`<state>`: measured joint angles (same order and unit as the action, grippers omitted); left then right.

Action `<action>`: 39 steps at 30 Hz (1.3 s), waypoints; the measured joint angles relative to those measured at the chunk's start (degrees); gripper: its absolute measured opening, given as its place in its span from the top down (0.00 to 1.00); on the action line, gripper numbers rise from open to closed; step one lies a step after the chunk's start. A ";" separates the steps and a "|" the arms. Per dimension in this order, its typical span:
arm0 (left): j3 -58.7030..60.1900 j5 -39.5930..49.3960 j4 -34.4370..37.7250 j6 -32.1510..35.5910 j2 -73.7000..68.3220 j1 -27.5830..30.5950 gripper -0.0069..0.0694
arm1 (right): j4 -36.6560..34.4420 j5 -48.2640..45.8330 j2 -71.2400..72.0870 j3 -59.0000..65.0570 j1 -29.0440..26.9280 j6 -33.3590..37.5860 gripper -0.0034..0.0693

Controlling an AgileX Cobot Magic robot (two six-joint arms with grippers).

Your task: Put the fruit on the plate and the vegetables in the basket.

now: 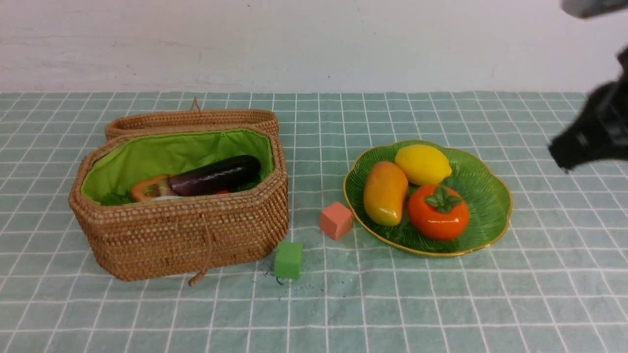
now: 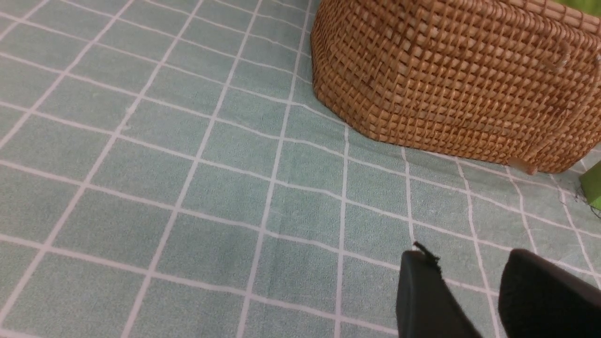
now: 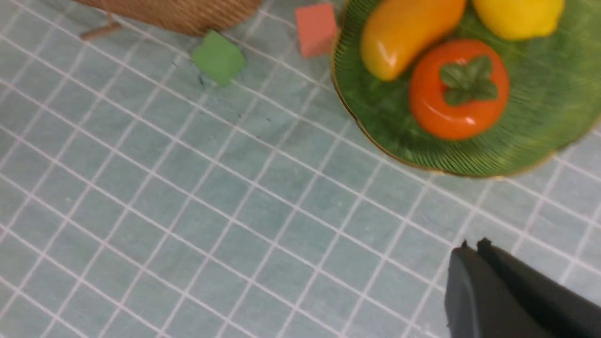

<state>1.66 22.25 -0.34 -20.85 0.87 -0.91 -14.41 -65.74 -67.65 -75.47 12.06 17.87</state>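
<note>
Basket on the left holds the eggplant and pepper; plate on the right carries lemon, mango, persimmon. Left gripper empty, jaws parted; right gripper closed, empty. No lettering anywhere.

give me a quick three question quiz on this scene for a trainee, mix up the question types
1. True or false: the lemon, the mango and the persimmon all lie on the plate.
2. Multiple choice: which cube sits nearer the plate? A) the pink cube B) the green cube C) neither, both are inside the basket
3. Fill in: the dark purple vegetable lying on top in the basket is the ____.

Key
1. True.
2. A. The pink cube sits just off the plate's rim; the green one lies by the basket's front corner.
3. Eggplant.
</note>
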 joint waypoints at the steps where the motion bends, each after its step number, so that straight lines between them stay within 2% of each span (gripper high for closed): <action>1: 0.00 0.00 0.00 0.00 0.00 0.00 0.60 | 1.54 2.56 3.63 3.79 0.00 -0.80 0.97; 2: 0.00 0.00 0.00 0.00 0.00 0.00 0.60 | 1.82 3.17 5.08 5.27 0.00 -0.96 0.97; 5: 0.00 0.00 0.34 0.00 0.00 0.00 0.60 | 4.54 12.84 16.46 17.15 -0.01 -2.17 0.96; 9: 0.00 0.00 0.00 0.00 0.00 0.00 0.60 | 3.57 19.53 23.51 28.63 -0.01 -0.95 0.96; 12: 0.00 0.00 0.00 0.00 0.00 0.00 0.60 | -0.78 22.18 25.15 35.16 -0.01 3.56 0.97; 15: 0.00 0.00 0.00 0.00 0.00 0.00 0.60 | -8.11 24.93 25.39 40.10 -0.01 10.81 0.97; 17: 0.00 0.00 0.34 0.00 0.00 0.00 0.60 | -15.97 27.81 25.56 42.65 -0.01 17.32 0.97; 19: 0.00 0.00 0.00 0.00 0.00 0.00 0.60 | -21.07 29.05 25.85 43.51 -0.01 21.13 0.97; 23: 0.00 0.00 0.00 0.00 0.00 0.00 0.60 | -25.44 29.71 25.91 43.71 -0.01 23.45 0.97; 39: 0.00 0.00 0.00 0.00 0.00 0.00 0.60 | -26.51 30.08 25.91 43.72 -0.01 23.82 0.95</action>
<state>1.66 22.25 -0.34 -20.85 0.87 -0.91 -40.92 -35.66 -41.74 -31.74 12.04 41.69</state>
